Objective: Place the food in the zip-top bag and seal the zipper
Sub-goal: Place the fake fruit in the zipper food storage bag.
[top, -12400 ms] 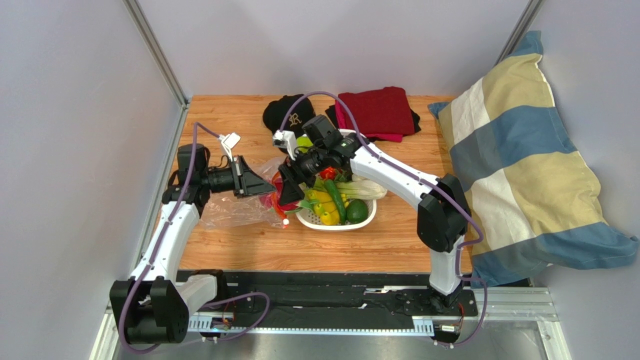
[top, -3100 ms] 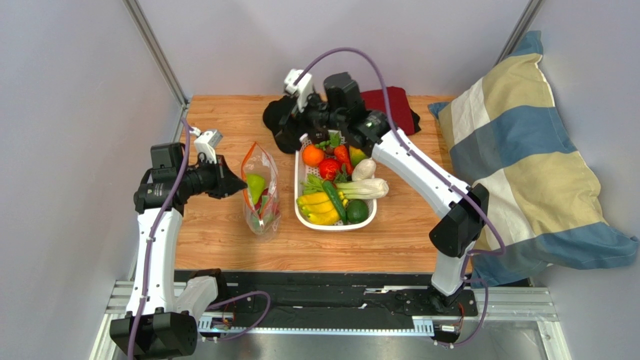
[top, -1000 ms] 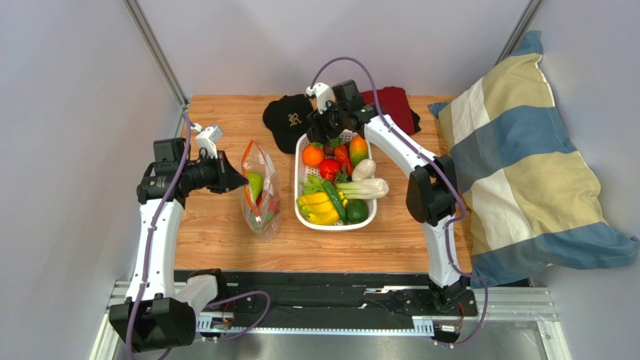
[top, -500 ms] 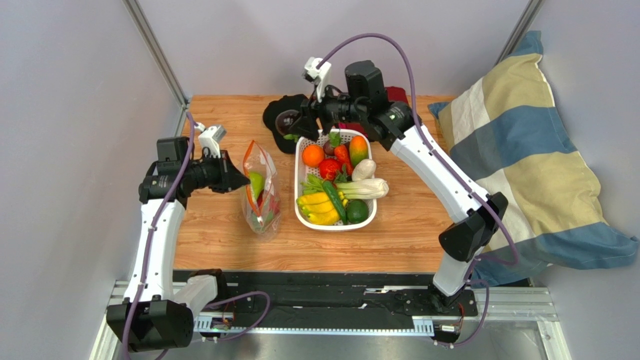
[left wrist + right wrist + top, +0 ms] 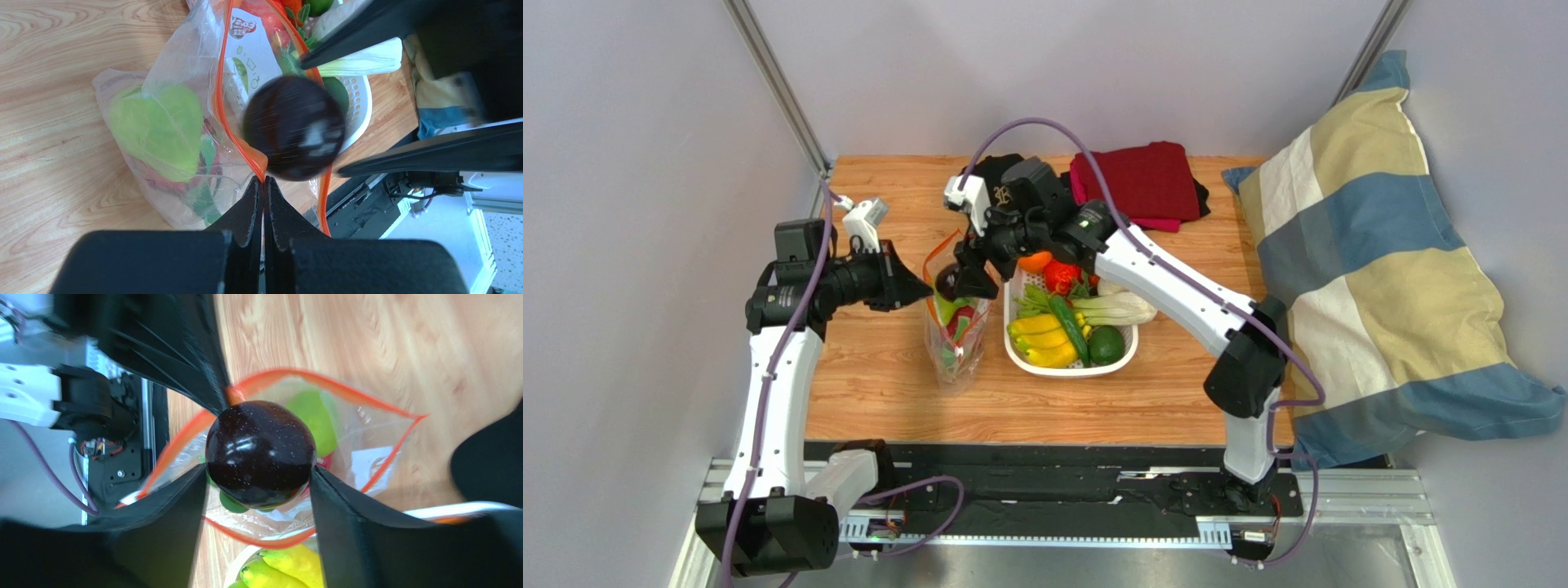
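The zip-top bag (image 5: 952, 333) stands upright on the table with its mouth open, left of the white basket (image 5: 1063, 365). My left gripper (image 5: 265, 179) is shut on the red zipper (image 5: 224, 92) at the mouth's left edge. My right gripper (image 5: 258, 473) is shut on a small dark round fruit (image 5: 258, 452) and holds it right over the open mouth. The left wrist view shows that dark fruit (image 5: 293, 136) blurred, above the opening. A round green fruit (image 5: 156, 131) and some pink and red pieces lie inside the bag.
The basket holds yellow bananas (image 5: 1044, 337), white-stemmed greens (image 5: 1114, 306), a green fruit (image 5: 1107, 344) and an orange one (image 5: 1035, 260). A red cloth (image 5: 1143, 181) and a black cap (image 5: 995, 169) lie at the back. A striped pillow (image 5: 1382, 282) lies on the right.
My right arm has swung left from the basket's far end to over the bag's mouth, carrying the dark fruit. The left gripper has kept its hold on the bag's edge.
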You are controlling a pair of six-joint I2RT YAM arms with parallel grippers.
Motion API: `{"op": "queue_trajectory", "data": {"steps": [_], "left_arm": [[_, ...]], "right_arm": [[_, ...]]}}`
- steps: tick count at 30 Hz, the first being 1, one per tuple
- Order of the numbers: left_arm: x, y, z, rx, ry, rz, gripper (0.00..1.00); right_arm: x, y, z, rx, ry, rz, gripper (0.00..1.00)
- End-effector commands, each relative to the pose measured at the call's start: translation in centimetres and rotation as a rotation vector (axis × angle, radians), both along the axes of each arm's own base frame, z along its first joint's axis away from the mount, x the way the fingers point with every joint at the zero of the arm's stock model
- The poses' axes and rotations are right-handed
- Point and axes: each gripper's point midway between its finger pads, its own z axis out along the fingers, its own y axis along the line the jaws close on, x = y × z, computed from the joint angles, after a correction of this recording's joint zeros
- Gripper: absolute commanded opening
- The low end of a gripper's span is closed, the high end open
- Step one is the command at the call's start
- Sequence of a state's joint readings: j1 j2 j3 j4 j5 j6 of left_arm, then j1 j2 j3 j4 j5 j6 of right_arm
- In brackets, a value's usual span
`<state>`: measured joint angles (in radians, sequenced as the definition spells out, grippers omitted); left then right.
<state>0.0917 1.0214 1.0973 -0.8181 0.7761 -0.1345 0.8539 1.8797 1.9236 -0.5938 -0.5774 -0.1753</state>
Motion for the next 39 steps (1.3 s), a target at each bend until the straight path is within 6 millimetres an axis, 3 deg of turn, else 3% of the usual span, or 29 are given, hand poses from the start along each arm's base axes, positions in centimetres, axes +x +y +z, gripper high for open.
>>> {"op": "queue_trajectory", "data": {"steps": [1,3,7,9,15,16,19,22,23,25,26,28,32,34,36,39], "left_arm": [[0.0,-0.5,2.6,-0.028,-0.082,-0.014,0.00],[0.0,-0.5,2.5,-0.028,-0.081,-0.012,0.00],[0.1,-0.5,2.3,-0.028,-0.076,-0.008,0.00],[0.0,-0.5,2.3,-0.030,-0.074,-0.012,0.00],[-0.2,-0.7,2.1,-0.034,-0.076,-0.025,0.00],[-0.2,-0.7,2.0,-0.036,-0.072,-0.027,0.00],[-0.3,-0.7,2.0,-0.031,-0.080,-0.033,0.00],[-0.4,-0.7,1.4,-0.018,-0.079,-0.043,0.00],[-0.4,-0.6,1.2,-0.008,-0.082,-0.050,0.00],[-0.5,-0.5,1.0,0.003,-0.082,-0.056,0.00],[-0.5,-0.4,1.1,0.019,-0.097,-0.062,0.00],[-0.6,-0.4,2.1,0.033,-0.137,-0.074,0.00],[-1.5,-0.4,5.5,0.067,-0.273,-0.087,0.00],[-2.1,-0.4,6.0,0.080,-0.300,-0.087,0.00],[-2.5,-0.2,5.6,0.092,-0.306,-0.076,0.00],[-2.3,0.2,2.6,0.101,-0.218,-0.056,0.00]], "right_arm": [[0.6,0.6,-0.6,-0.068,-0.025,-0.027,0.81],[0.5,-0.2,0.7,-0.058,-0.025,-0.057,0.91],[0.7,-2.2,2.9,-0.038,-0.033,-0.132,0.95],[1.5,-3.3,2.9,-0.051,-0.017,-0.205,0.95],[3.3,-5.8,-0.1,-0.146,0.013,-0.333,0.95],[3.3,-5.9,-1.6,-0.184,0.056,-0.327,0.94],[2.1,-5.2,-2.8,-0.214,0.155,-0.263,0.85],[1.2,-4.1,-3.8,-0.201,0.234,-0.189,0.68],[1.2,-3.7,-4.3,-0.199,0.257,-0.174,0.54],[1.8,-3.1,-3.3,-0.169,0.259,-0.174,0.39],[2.1,-2.9,-2.8,-0.154,0.251,-0.167,0.19],[2.7,-2.4,-0.8,-0.105,0.218,-0.162,0.00],[1.1,-2.4,3.1,0.000,0.202,-0.099,0.00],[-0.1,-3.0,4.2,0.056,0.193,-0.078,0.00],[-0.4,-3.2,3.6,0.059,0.137,-0.073,0.00],[0.1,-3.3,0.5,-0.018,0.165,-0.103,0.00]]}}
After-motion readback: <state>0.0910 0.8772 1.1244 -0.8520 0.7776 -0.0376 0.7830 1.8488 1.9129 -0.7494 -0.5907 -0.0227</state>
